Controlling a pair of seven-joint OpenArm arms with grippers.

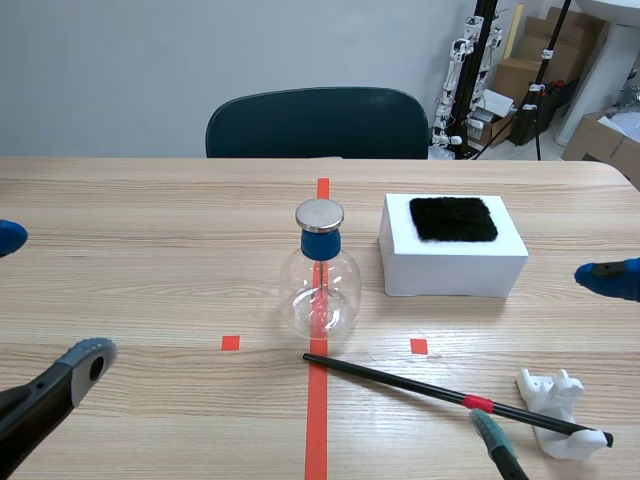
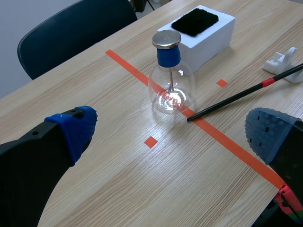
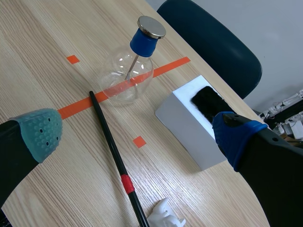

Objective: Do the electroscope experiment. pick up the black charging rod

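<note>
pickup not begun. noted black charging rod (image 1: 440,388) flat on table (image 1: 150,250), one tip beside electroscope flask (image 1: 320,275), other end on white stand (image 1: 555,398). noted right gripper (image 3: 137,135) wide open above it, left gripper (image 2: 173,131) wide open too, nothing held. remaining: descend, close, lift.

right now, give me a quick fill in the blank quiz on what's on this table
1. The black rod has a narrow ____ band.
2. The glass flask has a ____ stopper.
3. The white box has a ____ cloth on top.
4. The left pincer and the right pincer are both ____.
Missing words: red; blue; black; open.
</note>
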